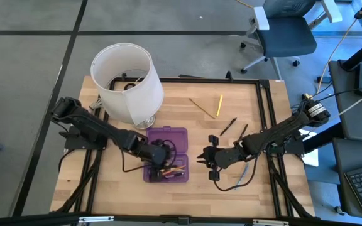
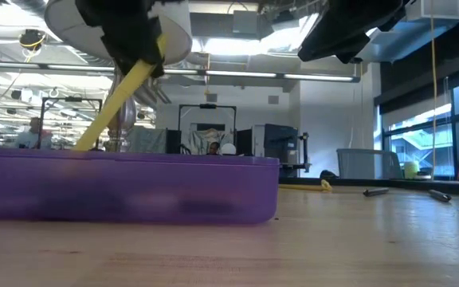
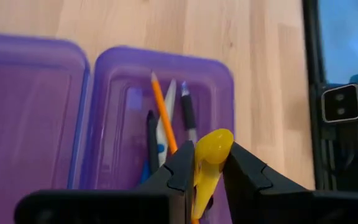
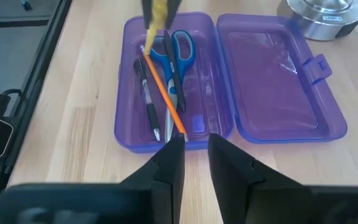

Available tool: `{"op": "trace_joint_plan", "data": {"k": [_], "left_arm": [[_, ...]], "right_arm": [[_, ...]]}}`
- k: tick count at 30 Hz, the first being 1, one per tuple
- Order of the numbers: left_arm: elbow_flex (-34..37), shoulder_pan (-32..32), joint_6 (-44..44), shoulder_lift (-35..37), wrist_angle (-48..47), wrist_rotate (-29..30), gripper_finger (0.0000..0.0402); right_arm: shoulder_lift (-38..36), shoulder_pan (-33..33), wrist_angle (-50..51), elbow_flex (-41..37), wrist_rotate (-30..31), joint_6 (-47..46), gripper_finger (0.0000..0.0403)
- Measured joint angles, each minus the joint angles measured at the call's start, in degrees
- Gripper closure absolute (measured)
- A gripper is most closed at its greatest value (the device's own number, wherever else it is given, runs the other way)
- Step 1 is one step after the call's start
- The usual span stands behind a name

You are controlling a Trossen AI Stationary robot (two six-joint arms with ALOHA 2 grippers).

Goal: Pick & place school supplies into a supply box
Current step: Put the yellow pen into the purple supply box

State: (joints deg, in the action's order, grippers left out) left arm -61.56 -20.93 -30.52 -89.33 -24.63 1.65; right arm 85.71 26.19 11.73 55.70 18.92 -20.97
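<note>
The purple supply box (image 1: 166, 135) lies open on the table, lid flat beside the tray (image 4: 129, 127). In the tray lie blue-handled scissors (image 4: 178, 53), an orange pencil (image 4: 165, 93) and dark pens (image 4: 146, 93). My left gripper (image 3: 207, 155) hovers over the tray, shut on a yellow pencil (image 3: 213, 146). My right gripper (image 4: 196, 146) is open and holds nothing; it sits just right of the box (image 1: 205, 158). A yellow pencil (image 1: 219, 105), a wooden pencil (image 1: 198, 107), two dark pens (image 1: 228, 127) and a blue pen (image 1: 241, 174) lie on the table. My left gripper pinches the yellow pencil between its two fingers near its upper end (image 3: 210, 163), coming from above. The pencil slants down below the fingers (image 2: 122, 100), and its lower end dips behind the tray's wall (image 2: 82, 143). Whether it rests on the tray's floor is hidden.
A tall white lampshade (image 1: 127, 81) on a metal base (image 4: 322, 15) stands just behind the box, close to my left arm. Black frame rails (image 1: 266, 119) run along the table's edges. Bare wood lies between the box and the loose pens.
</note>
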Motion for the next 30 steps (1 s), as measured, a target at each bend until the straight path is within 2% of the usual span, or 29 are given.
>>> {"op": "trace_joint_plan", "data": {"k": [7,17,23,30], "left_arm": [[0.00,1.71,-0.44,-0.21,-4.78,-1.72,0.0352],[0.13,1.75,-0.27,-3.06,-3.35,-1.18,0.0349],[0.14,2.01,-0.26,-7.22,-2.03,-1.22,0.0338],[0.15,1.97,-0.22,-8.58,-2.11,-1.60,0.0325]], "right_arm": [[0.00,-0.01,0.13,0.00,-0.02,0.09,0.0325],[0.02,-0.01,0.20,0.00,-0.04,-0.26,0.0325],[0.02,-0.04,1.12,0.04,-0.63,-2.95,0.0325],[0.02,-0.01,4.86,0.04,-2.05,-7.34,0.0325]]}}
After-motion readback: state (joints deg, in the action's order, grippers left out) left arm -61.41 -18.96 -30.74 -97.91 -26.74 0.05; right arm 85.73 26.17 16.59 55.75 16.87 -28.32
